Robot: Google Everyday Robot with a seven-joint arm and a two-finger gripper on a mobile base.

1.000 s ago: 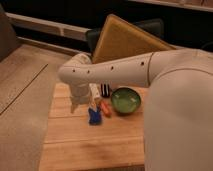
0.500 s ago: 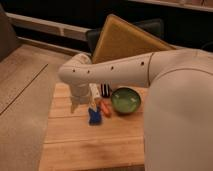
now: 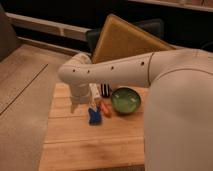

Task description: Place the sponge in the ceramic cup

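The sponge (image 3: 93, 116), a small bright blue block, lies on the wooden table (image 3: 75, 142) left of centre. The ceramic cup (image 3: 126, 100), a glossy green bowl-shaped vessel, stands to its right with its mouth open upward. My white arm reaches in from the right and bends down over the table. The gripper (image 3: 90, 106) hangs at its end and is partly hidden behind the wrist. I cannot tell whether it touches the sponge.
An orange stick-like item (image 3: 106, 109) lies between the sponge and the cup. A small black ribbed object (image 3: 105, 90) stands behind it, with a white oblong object (image 3: 94, 92) beside it. A tan chair back (image 3: 125, 40) leans behind the table.
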